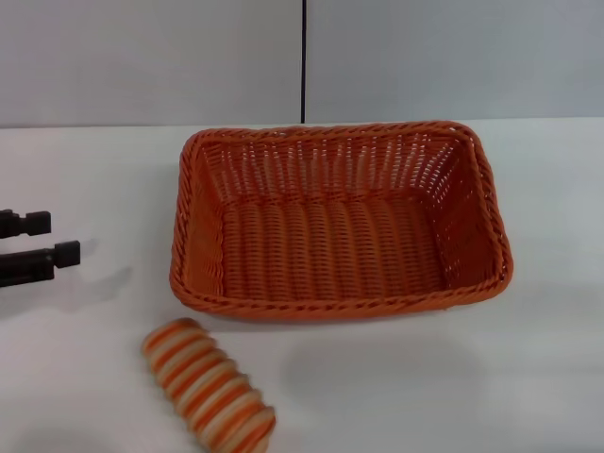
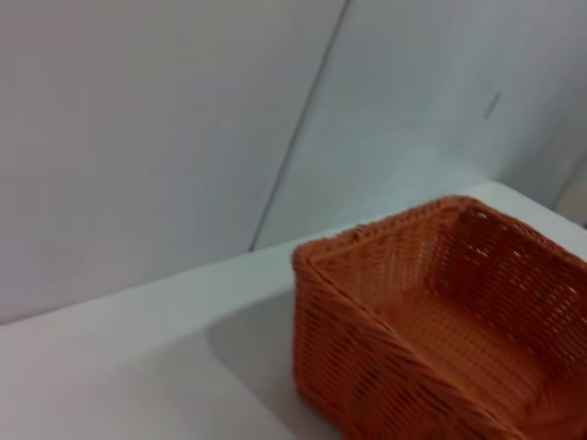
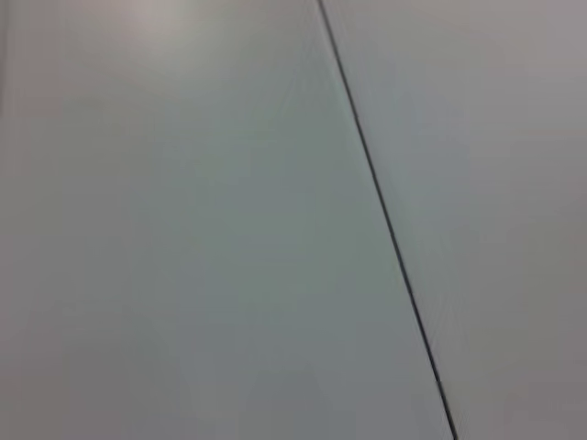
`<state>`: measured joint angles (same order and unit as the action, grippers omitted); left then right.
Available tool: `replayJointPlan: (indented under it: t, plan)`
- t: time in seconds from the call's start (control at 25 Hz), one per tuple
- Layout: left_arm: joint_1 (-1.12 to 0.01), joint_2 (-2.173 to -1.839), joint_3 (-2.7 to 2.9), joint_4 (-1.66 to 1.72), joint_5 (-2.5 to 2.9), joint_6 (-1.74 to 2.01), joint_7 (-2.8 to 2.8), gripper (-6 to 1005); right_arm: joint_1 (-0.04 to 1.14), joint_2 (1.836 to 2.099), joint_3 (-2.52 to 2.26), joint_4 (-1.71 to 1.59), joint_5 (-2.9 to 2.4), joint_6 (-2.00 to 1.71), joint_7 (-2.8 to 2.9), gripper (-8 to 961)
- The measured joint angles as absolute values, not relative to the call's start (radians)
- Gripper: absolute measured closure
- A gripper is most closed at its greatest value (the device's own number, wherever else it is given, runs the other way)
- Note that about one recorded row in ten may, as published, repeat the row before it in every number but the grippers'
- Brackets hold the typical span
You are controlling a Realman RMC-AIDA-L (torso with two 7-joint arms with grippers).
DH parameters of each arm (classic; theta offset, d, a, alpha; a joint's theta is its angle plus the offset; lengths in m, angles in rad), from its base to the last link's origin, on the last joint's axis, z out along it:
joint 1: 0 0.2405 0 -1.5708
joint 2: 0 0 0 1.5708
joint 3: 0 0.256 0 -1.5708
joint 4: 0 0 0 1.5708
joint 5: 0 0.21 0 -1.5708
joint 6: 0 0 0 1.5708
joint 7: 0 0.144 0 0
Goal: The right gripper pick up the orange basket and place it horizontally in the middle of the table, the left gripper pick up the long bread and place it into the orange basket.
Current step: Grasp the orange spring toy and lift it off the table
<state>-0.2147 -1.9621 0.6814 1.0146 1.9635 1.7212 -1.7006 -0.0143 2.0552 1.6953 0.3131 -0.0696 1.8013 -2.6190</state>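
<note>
Left gripper (image 1: 42, 239), a black two-fingered claw, hovered at the left edge of the white desk (image 1: 528, 377); fingers parted with a clear gap, holding nothing, touching nothing. Large rectangular orange woven basket (image 1: 335, 222) sat upright mid-desk, long side across, nothing inside. Striped orange-and-cream long bread roll (image 1: 209, 387) lay on the desk just in front of the basket's left corner, apart from it. Right gripper not in view.

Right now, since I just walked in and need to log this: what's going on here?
Nothing is being held. The orange basket sits lengthwise mid-table, empty. The long bread lies on the table in front of the basket, near its left corner and apart from it. The left pincer hovers open at the left edge, beside the basket. The right pincer is out of view.
</note>
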Motion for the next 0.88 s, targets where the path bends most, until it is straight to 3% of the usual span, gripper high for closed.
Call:
replayJointPlan:
  t: [0.08,0.28,0.44,0.64,0.88]
  plan:
    - [-0.226,-1.957,0.682,1.035,1.988,1.761,-1.717,235,-0.023,2.051,1.696,0.334,-0.073,1.811,-2.620,379]
    - [-0.239,-1.960,0.677,1.106,2.061,1.851,-1.776,234,-0.033,2.074,1.713,0.341,-0.073,1.814,-2.630,379]
    - [-0.237,-1.985,0.673,1.105,2.103,1.837,-1.779,230,-0.025,2.078,1.687,0.322,-0.075,1.814,-2.631,379]
    - [-0.259,-2.048,0.677,1.070,2.182,1.761,-1.750,225,-0.012,2.083,1.634,0.317,-0.075,1.816,-2.645,379]
    - [-0.292,-2.054,0.688,0.974,2.195,1.714,-1.743,224,0.034,2.082,1.618,0.263,-0.069,1.815,-2.657,379]
